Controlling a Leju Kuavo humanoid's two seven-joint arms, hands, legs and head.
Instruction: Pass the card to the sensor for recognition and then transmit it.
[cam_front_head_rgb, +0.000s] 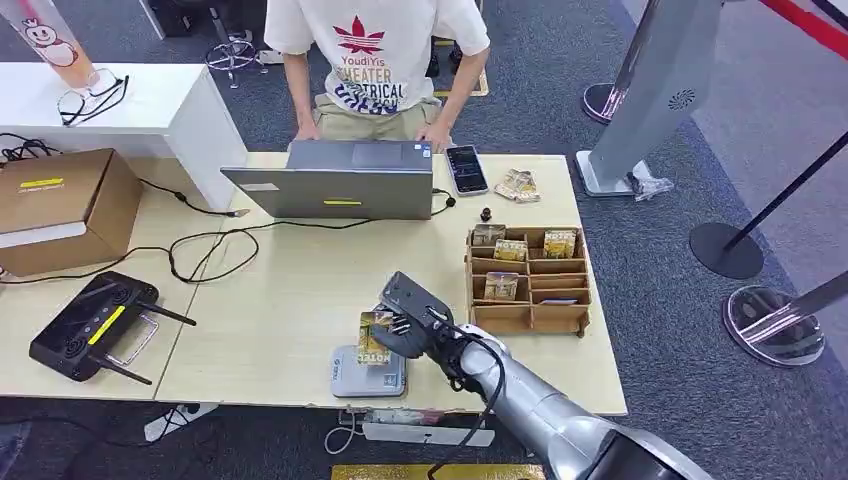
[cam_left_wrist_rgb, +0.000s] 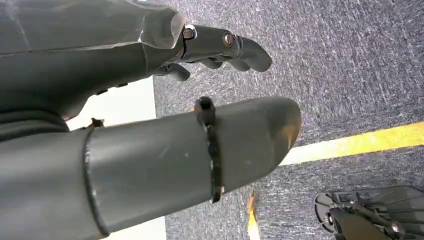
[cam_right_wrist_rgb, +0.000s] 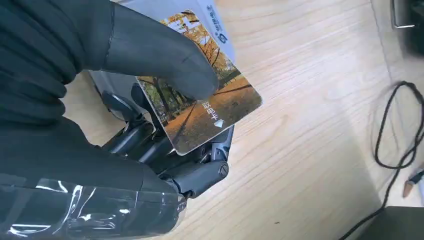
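Note:
My right hand (cam_front_head_rgb: 410, 320) holds a card (cam_front_head_rgb: 375, 338) printed with an autumn tree scene just above the flat grey sensor (cam_front_head_rgb: 368, 372) near the table's front edge. In the right wrist view the thumb (cam_right_wrist_rgb: 165, 55) presses on the card (cam_right_wrist_rgb: 220, 107) and dark fingers support it from beneath, with the sensor's white corner (cam_right_wrist_rgb: 215, 22) behind it. My left hand (cam_left_wrist_rgb: 220, 47) hangs beside my body above grey carpet, fingers open and holding nothing.
A wooden organiser (cam_front_head_rgb: 528, 280) with more cards stands right of my hand. A person stands behind the open laptop (cam_front_head_rgb: 340, 180), with a phone (cam_front_head_rgb: 466, 169) beside it. A black controller (cam_front_head_rgb: 90, 325), cables and a cardboard box (cam_front_head_rgb: 60, 205) lie at left.

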